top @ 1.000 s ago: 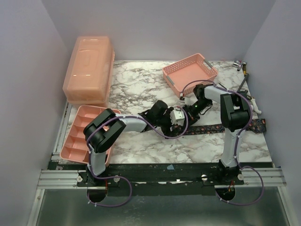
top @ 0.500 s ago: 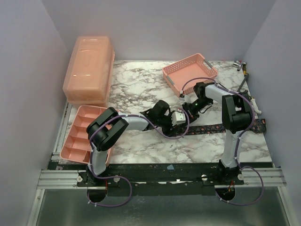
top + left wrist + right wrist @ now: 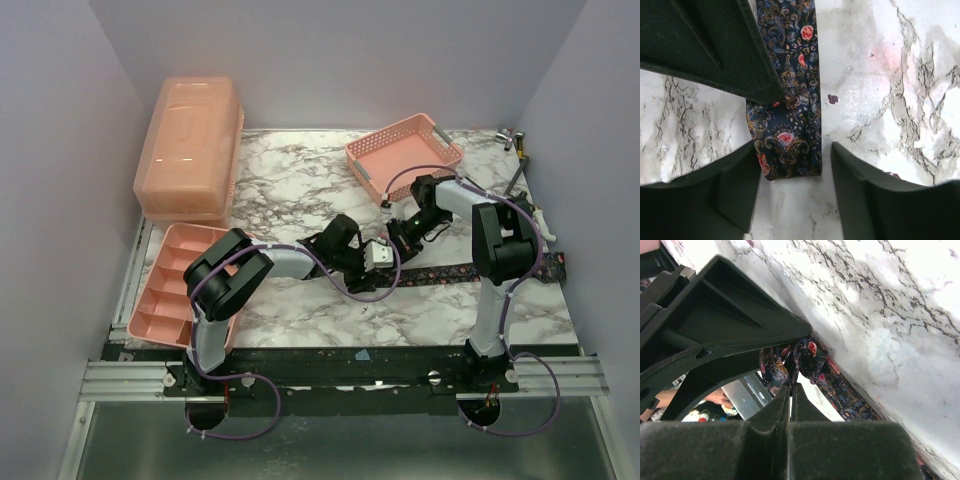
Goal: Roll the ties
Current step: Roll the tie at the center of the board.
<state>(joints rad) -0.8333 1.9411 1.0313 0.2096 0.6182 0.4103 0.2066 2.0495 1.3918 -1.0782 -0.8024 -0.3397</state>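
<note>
Now, tie point(image 3: 790, 135) end inside the spread left claw point(image 3: 795, 152), right claw point(image 3: 790, 388) pinched on it.

Top view: high, behind, looking down on the whole table point(image 3: 290, 175). Wrist views: close-up, left straight down, right oblique; both apparently share the same tie point(image 3: 790, 120).

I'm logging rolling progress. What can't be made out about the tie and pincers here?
Left wrist view: beyond the left pincer, the tie runs off the top edge; the right pincer covers part of it.
Right wrist view: the left pincer's body hides the tie's end.
Top view: both pincers cover the tie's end, so any roll is hidden; the small items in the far right corner are too small to name.
</note>
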